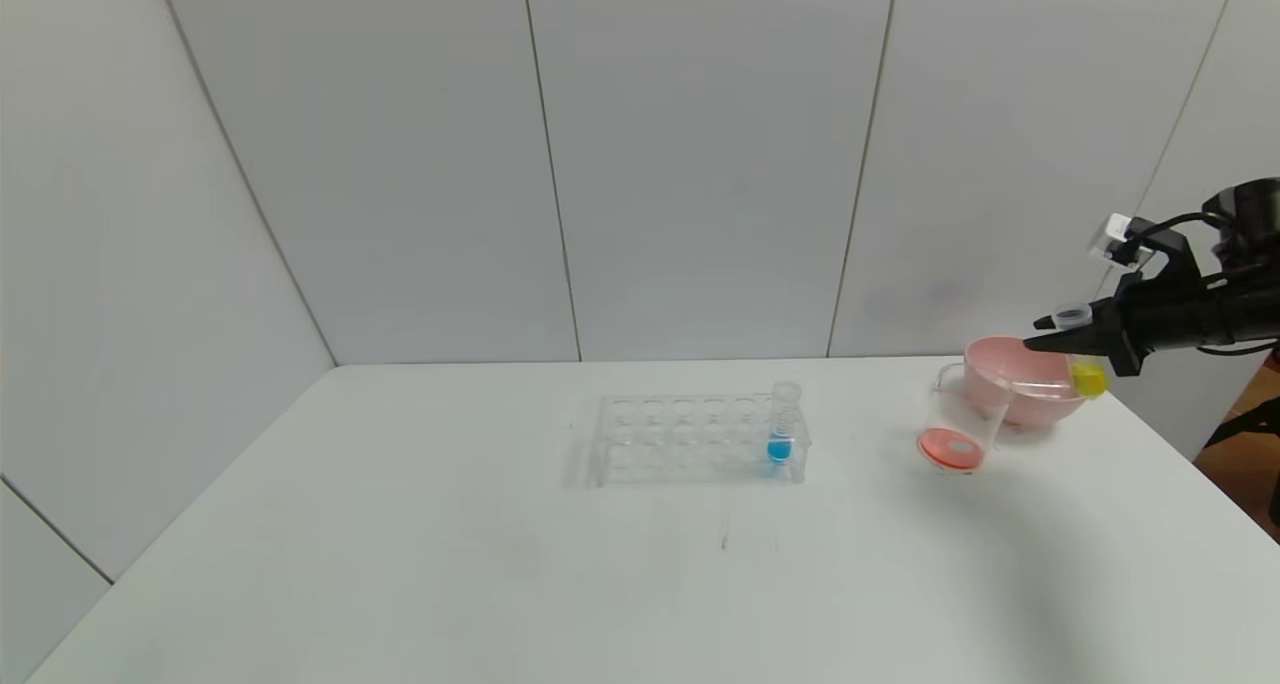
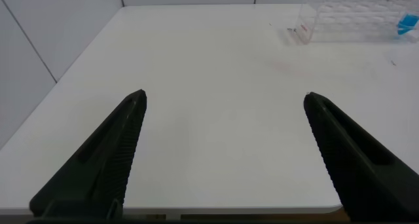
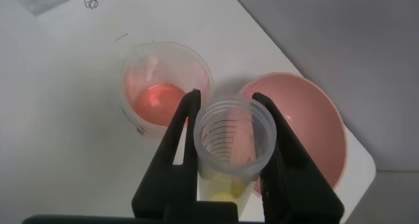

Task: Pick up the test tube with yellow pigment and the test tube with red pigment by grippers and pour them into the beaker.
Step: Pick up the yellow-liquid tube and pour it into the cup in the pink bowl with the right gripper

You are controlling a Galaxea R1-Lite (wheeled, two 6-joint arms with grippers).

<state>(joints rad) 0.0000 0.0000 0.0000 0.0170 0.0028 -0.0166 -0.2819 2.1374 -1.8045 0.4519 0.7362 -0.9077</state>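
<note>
The right gripper (image 1: 1040, 332) is raised above the table's right rear area, its black fingers clamped on the test tube with yellow pigment (image 1: 1081, 349), which hangs nearly upright with its rimmed mouth above the fingers and the yellow liquid pooled at its rounded bottom. In the right wrist view the tube's open mouth (image 3: 228, 133) sits between the two fingers, directly over the gap between the beaker (image 3: 167, 86) and the pink bowl (image 3: 308, 126). The beaker (image 1: 962, 419), just in front of and touching or nearly touching the pink bowl (image 1: 1020, 379), holds a shallow layer of red-orange liquid. A clear tube rack (image 1: 695, 439) stands near the table's centre, well apart from the beaker; a tube with blue liquid (image 1: 783, 422) stands upright in its right-hand end, and the other wells appear vacant. The test tube with red pigment cannot be located. The bowl lies close to the table's right edge (image 1: 1180, 454); broad bare tabletop extends to the front and left. The left gripper (image 2: 222, 152) hovers over the table's near left part, fingers spread wide with nothing between them.
</note>
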